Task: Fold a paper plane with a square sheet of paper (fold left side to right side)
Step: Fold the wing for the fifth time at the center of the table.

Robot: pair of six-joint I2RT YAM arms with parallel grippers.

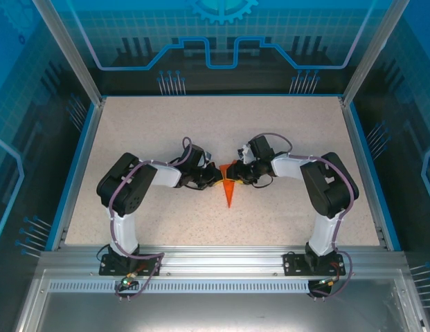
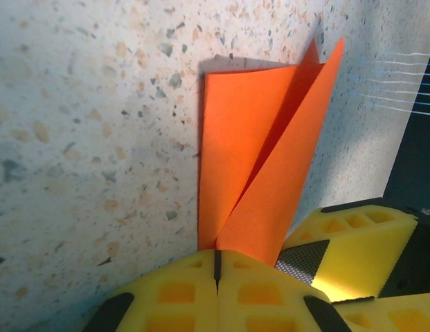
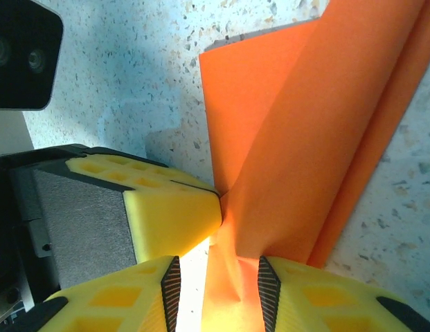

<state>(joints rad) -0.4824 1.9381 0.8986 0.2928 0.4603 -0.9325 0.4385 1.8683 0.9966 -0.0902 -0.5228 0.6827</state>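
Blue translucent walls [image 1: 221,41] printed with circuit-like lines close off the far side and both flanks, held by bare aluminium posts. Inside them lies the table [image 1: 166,124], a flat beige slab speckled with dark and tan flecks, matte and edged in blue. A ribbed aluminium rail [image 1: 221,263] runs along its near edge and carries both bases.

From the rail rise the left arm [image 1: 124,187] and the right arm [image 1: 329,187], smooth white and black shells with purple cables looped along them. Both bend inward to meet at the table's middle.

The left gripper [image 2: 216,259] has blocky yellow fingers moulded with square pockets. They are clenched together along a thin seam, with their tips against the paper's end. I cannot tell whether any paper is nipped in that seam. The right gripper [image 3: 218,277] has the same yellow fingers, faced with ribbed black pads. They stand partly apart with a raised flap of paper between them, and a bright gap shows beside one pad.

The paper plane [image 1: 229,190] lies at the table's centre. It is thin, bright orange and plain, a narrow dart with its point toward the near edge and its wide end between the two grippers. Its layers lift apart along sharp creases.
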